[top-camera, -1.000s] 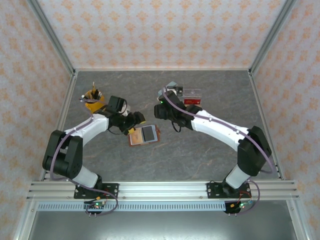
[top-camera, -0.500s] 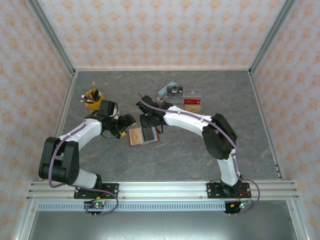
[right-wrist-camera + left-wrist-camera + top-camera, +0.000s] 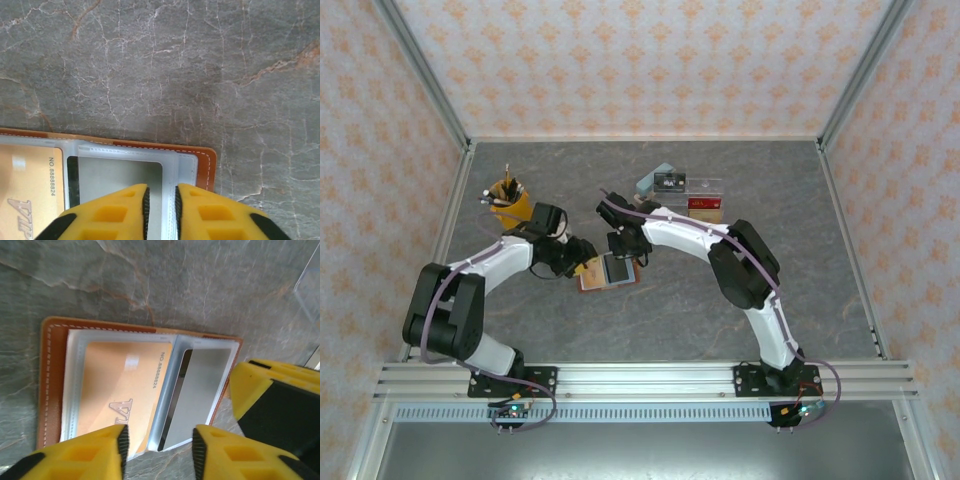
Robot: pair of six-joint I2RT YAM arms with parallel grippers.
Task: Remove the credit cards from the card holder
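Right arm (image 3: 690, 235): swung from organiser (image 3: 698, 192) to card holder (image 3: 54, 390).
Table (image 3: 175, 65): grey marble; patterned walls (image 3: 640, 60).
Card holder: open beneath both grippers; tan card (image 3: 120, 385) and grey card (image 3: 200, 390) in its sleeves.
Left gripper (image 3: 160, 440): jaws apart, astride the holder's edge.
Right gripper (image 3: 161, 197): nearly closed; grip unclear.

Card holder (image 3: 50, 385) lies open and flat on the bench, reddish-brown leather with white stitching, clear plastic sleeves facing up. Gold card (image 3: 122, 385) sits in one sleeve, printed number and big letters showing. Grey card (image 3: 200, 390) is in the sleeve beside it, with a dark strip along one side. Left claw (image 3: 159, 440) hangs over the seam between the two cards. Right claw (image 3: 160, 197) sits over the grey card's outer edge, near the holder's corner. Both cards are in their pockets.
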